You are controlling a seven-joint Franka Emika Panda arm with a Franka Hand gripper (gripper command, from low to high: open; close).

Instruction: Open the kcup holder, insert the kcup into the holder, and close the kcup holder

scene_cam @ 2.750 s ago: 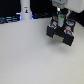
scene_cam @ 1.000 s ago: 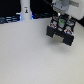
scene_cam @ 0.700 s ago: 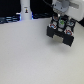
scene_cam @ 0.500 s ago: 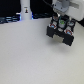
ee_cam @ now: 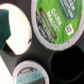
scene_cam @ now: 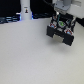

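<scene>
Risk is sitting mainly in alignment here. The robot gripper is hanging low over the kcup holder, the black boxy block near the far edge of the white table, toward the exterior view's right. Its fingers are too blurred and too hidden by the arm to read, so I cannot tell how wide they are spread or whether they are gripping anything.

In the wrist view the camera is looking straight down at close range. A kcup with a glossy green foil lid, rimmed in white and printed with small white lettering, is filling much of the picture. A second pod with a teal-banded lid is showing partly at one edge, and a round black well is gaping empty just beside both. A smooth white rounded shape is lying next to the large lid; what it is cannot be told.

If the cup is coming down off-centre, its thin rim is likely catching the well's hard edge and tipping. The foil is looking slick and the cup light, so a loose pinch may be letting it slip. A push on the block may be sliding it across the smooth table. A tall white column is standing well apart, toward the exterior view's left.
</scene>
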